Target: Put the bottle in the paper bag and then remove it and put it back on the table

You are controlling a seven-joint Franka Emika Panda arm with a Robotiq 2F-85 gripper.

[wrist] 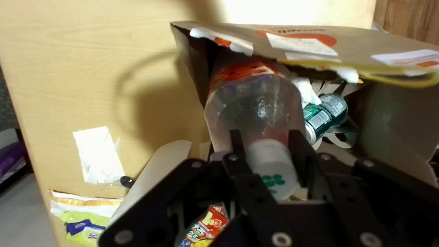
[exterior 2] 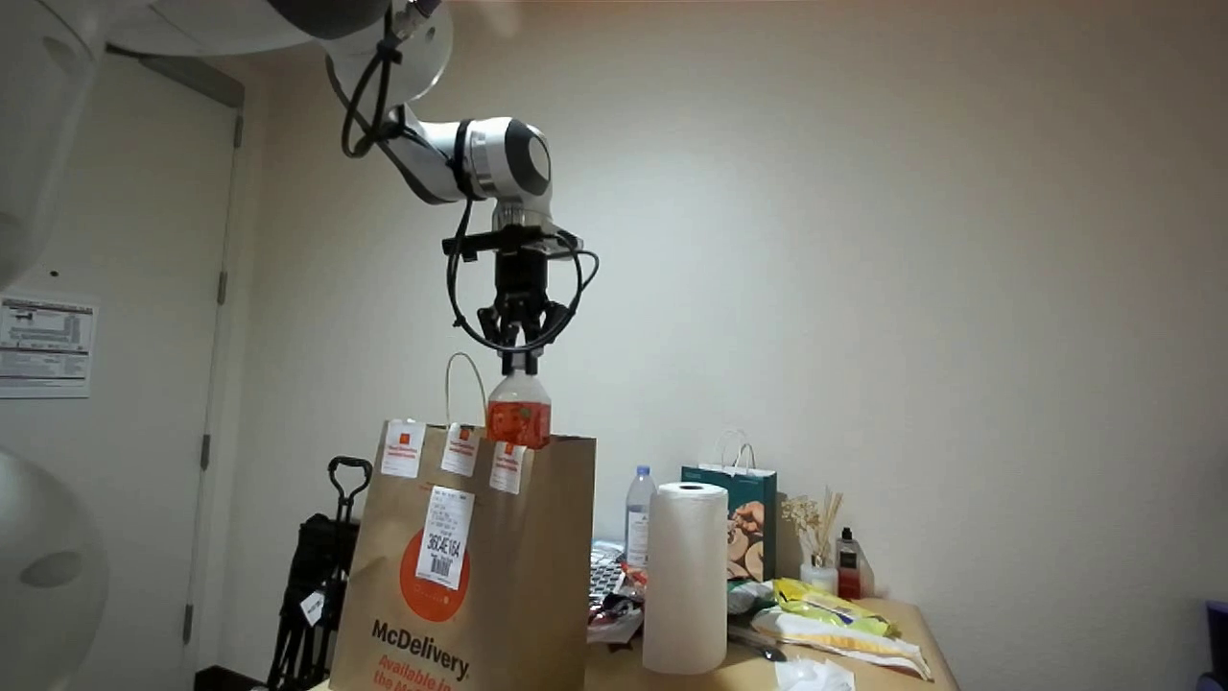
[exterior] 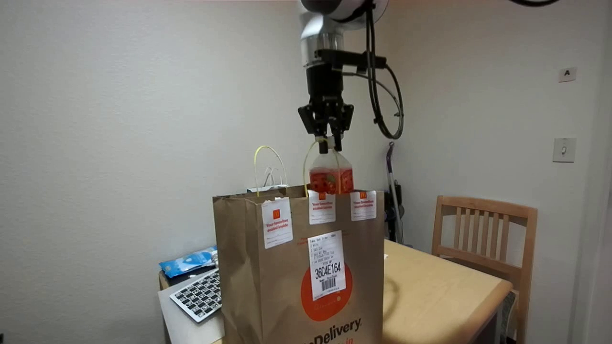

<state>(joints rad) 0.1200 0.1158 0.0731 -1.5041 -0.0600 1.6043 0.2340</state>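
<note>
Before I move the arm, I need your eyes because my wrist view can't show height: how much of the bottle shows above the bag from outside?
Observer: Only its upper part in an exterior view; there the printed side of the paper bag hides the base of the bottle.
Operator: Does a handle come up near my gripper?
Observer: Yes, in an exterior view a yellow handle loops up to the gripper; I can't tell whether they touch.
Operator: Anything tall outside my picture?
Observer: A blue-capped bottle, showing just beside a white paper roll in an exterior view.
</note>
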